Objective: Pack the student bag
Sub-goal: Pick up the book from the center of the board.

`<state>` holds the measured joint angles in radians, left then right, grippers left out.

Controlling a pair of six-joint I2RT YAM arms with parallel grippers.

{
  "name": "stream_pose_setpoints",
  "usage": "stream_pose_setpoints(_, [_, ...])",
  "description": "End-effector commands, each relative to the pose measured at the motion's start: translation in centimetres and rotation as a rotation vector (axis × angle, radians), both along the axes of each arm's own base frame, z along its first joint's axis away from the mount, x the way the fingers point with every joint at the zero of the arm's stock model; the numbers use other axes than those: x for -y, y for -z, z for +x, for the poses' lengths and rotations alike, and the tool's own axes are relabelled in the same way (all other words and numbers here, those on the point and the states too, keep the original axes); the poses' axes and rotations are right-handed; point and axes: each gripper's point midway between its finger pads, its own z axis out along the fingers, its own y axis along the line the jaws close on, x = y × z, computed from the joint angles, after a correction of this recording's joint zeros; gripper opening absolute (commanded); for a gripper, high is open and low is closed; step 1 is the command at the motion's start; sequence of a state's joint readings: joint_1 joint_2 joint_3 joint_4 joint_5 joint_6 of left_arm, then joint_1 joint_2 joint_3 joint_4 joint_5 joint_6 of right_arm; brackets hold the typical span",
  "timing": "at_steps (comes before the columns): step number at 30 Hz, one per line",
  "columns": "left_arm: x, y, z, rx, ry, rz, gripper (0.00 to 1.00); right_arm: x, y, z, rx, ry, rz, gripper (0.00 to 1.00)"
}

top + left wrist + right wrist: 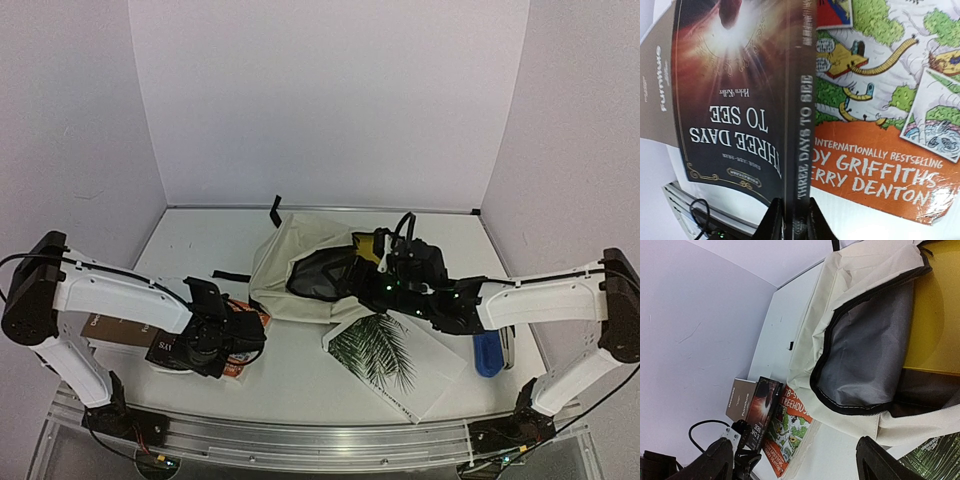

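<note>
White table [295,372]: left gripper [794,215] clamps dark book [735,100], cover cropped.

The white worktop [200,240] carries the cream student bag [300,250], which lies flat with its mouth gaping right at the right claw [385,268]. A palm-leaf-covered book [385,350] lies flat on the near side of that claw, and a small blue object [487,353] sits off to its outer side. Beneath the left claw [792,220] a brown book [657,80] and an orange picture-covered book [875,175] lie on the worktop, with the dark book [735,110] pinched by its spine in that claw rising between them. A black strap [230,275] rests on the bare surface just beyond the left claw.
</note>
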<state>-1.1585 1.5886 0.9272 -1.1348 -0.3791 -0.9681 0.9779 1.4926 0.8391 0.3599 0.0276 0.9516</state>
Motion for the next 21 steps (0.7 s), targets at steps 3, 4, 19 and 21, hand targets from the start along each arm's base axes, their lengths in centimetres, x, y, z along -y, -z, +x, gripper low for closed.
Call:
stream_pose_setpoints(3, [0.9,-4.2,1.7,0.100,0.008,-0.021,0.04,0.6,-2.7,0.4,0.040,0.026,0.044,0.84])
stream_pose_setpoints(4, [1.2,-5.1,1.9,0.121,0.006,-0.048,0.02,0.5,-2.8,0.4,0.039,0.024,0.046,0.84])
stream_pose_setpoints(19, [9.5,-11.7,3.6,0.237,0.222,-0.535,0.00,-4.3,-3.7,0.1,-0.053,-0.112,0.140,0.92])
stream_pose_setpoints(21, [10.5,-12.0,3.7,0.237,0.248,-0.564,0.00,-5.3,-4.0,0.2,-0.067,-0.134,0.163,0.92])
